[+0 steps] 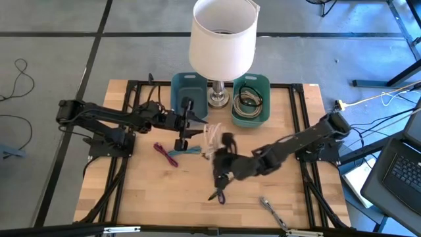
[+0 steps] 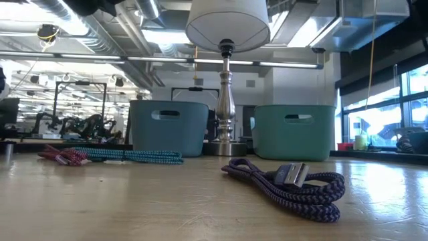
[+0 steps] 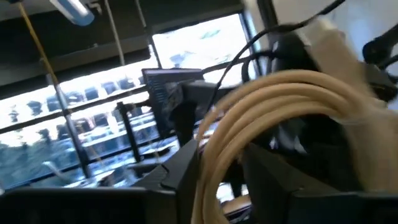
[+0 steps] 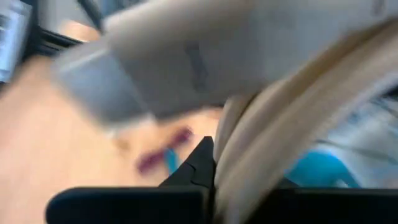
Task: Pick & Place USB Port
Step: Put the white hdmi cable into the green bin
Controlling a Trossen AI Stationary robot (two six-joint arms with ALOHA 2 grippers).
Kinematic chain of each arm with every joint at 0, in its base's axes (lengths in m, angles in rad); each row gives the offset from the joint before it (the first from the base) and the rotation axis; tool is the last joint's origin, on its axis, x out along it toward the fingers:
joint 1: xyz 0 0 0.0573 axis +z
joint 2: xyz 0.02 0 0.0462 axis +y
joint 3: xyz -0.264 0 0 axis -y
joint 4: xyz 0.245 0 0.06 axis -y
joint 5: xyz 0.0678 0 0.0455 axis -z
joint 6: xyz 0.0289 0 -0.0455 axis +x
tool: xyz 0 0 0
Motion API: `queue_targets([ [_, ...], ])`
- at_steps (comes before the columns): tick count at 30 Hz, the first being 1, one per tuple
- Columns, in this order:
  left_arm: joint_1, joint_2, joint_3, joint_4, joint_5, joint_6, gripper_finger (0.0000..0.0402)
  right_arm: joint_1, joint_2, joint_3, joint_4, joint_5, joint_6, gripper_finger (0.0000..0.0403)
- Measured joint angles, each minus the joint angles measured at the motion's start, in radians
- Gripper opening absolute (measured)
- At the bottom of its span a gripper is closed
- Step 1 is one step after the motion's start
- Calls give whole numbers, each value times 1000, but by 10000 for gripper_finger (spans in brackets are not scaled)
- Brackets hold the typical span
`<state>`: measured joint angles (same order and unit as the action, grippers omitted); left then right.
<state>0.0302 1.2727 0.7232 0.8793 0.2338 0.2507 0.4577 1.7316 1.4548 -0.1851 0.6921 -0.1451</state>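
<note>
A cream coiled USB cable (image 1: 212, 137) hangs above the table's middle, between my two grippers. My left gripper (image 1: 199, 129) reaches in from the left, open, and the cable's loops (image 3: 273, 99) pass between its dark fingers. My right gripper (image 1: 220, 147) comes from the right and is shut on the same cable (image 4: 280, 124). The cable's pale plug (image 4: 161, 68) shows close in front of the right wrist camera. A purple braided cable (image 2: 287, 184) lies coiled on the table near the front (image 1: 220, 192). My left gripper has the cream loops (image 3: 214, 155) between its open fingers; I cannot tell whether a finger touches them. My right gripper is shut on several cream strands (image 4: 239, 155) near the plug end, and its own fingers hide the place of contact. The cable is lifted clear of the table.
Red (image 1: 163, 151) and teal (image 1: 189, 151) cables lie left of centre. Two teal bins stand at the back (image 1: 187, 89) (image 1: 251, 118), the right one holding cream and black coiled cables. A white-shaded lamp (image 1: 222, 39) stands between them. A silver cable (image 1: 271, 209) lies near the front right.
</note>
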Motion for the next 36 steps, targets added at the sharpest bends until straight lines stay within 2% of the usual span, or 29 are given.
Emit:
queue_targets([
  [4, -22, -12, 3, -30, -40, 40, 150, 85, -86, -1, -252, 232, 180, 13],
  [7, -36, -19, 2, -49, -55, 49, 170, 155, -151, 0, -512, 355, 439, 13],
  [10, -55, -27, 2, -106, -65, 49, 180, 219, -191, -13, -855, 382, 833, 13],
  [13, -84, -27, 2, -160, -84, 50, 180, 251, -214, -46, -1124, 384, 1179, 13],
  [15, -102, -23, 2, -179, -101, 49, 177, 250, -222, -82, -1230, 376, 1322, 13],
  [17, -118, -17, 1, -209, -119, 36, 174, 232, -241, -121, -1285, 361, 1391, 13],
  [20, -141, -16, 0, -243, -154, 21, 169, 174, -294, -186, -1266, 325, 1387, 13],
  [23, -161, -16, 0, -297, -188, -10, 164, 89, -374, -255, -1179, 256, 1309, 13],
  [25, -173, -16, 0, -319, -196, -31, 161, 30, -439, -315, -1020, 180, 1160, 13],
  [28, -188, -16, 0, -362, -197, -39, 156, -77, -541, -421, -718, -16, 838, 13],
  [30, -194, -16, 0, -378, -197, -45, 153, -160, -600, -476, -582, -131, 679, 13],
  [36, -210, -16, 0, -407, -212, -58, 148, -468, -693, -510, -554, -323, 471, 13],
])
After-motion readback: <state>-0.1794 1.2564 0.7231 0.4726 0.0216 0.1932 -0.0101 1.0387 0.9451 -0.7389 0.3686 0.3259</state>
